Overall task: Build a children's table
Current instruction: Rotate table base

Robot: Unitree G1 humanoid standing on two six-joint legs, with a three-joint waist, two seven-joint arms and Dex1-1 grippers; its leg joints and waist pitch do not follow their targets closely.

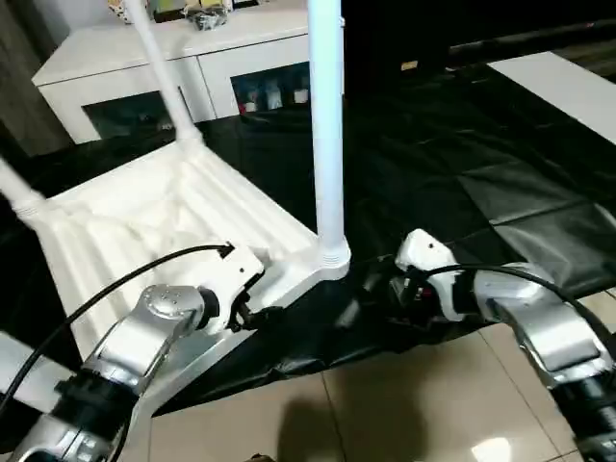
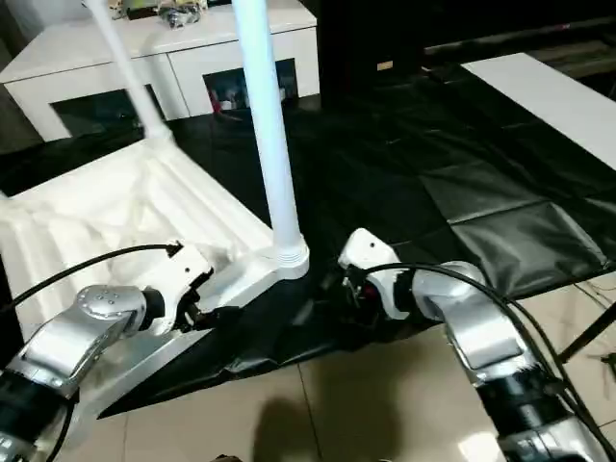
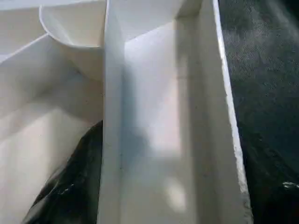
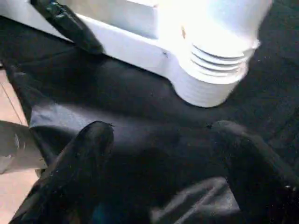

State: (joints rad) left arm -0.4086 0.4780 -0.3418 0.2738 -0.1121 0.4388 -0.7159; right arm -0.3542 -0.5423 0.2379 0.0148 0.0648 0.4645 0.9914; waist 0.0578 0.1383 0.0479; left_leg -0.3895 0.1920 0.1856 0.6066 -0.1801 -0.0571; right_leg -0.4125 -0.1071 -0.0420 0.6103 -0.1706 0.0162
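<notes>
The right gripper [image 4: 159, 154] hovers just before the nearest leg's [image 1: 325, 125] ribbed socket, fingers [image 4: 79, 158] apart and empty. The left gripper [image 1: 258, 315] is at the tabletop's [image 1: 164, 221] near rim; whether its fingers are parted I cannot tell. The tabletop lies upside down on the black table [image 1: 500, 164], legs rising. Beyond it stands a cabinet [image 1: 144, 67].

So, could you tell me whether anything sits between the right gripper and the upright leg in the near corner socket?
Nothing visible does. The right gripper is open, its fingers spread just short of the leg's ribbed base, with bare black cover between them. The left gripper is off to the side at the tabletop rim.
</notes>
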